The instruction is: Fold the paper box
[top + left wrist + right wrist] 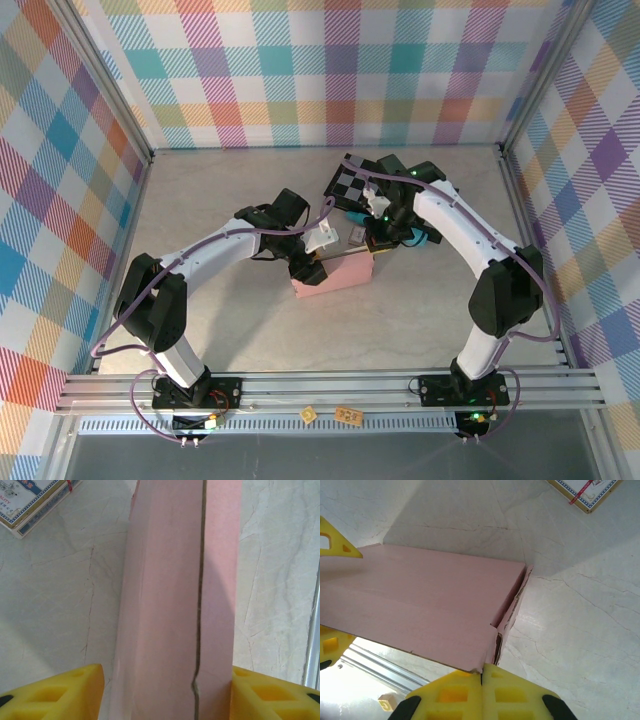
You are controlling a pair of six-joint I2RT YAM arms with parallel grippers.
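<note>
The paper box [332, 279] stands on the table as a tall dusty-pink carton. In the left wrist view the paper box [170, 600] runs lengthwise between my left gripper's [167, 692] yellow fingers. The right finger [270, 695] touches its edge and the left finger [60, 695] stands a little apart, so the gripper is open around it. My right gripper [481, 672] is shut, its tips against the near corner of the paper box [420, 610], where an end flap [512, 612] stands slightly ajar. From above, the left gripper [308, 265] and right gripper [372, 243] sit at opposite ends.
A black-and-grey checkered board [352, 185] lies behind the right arm. A printed card pack [30, 500] rests on the marble tabletop beside the box, and the card pack [585, 492] is also in the right wrist view. Plaid walls enclose the table; a metal rail [330, 390] runs along the near edge.
</note>
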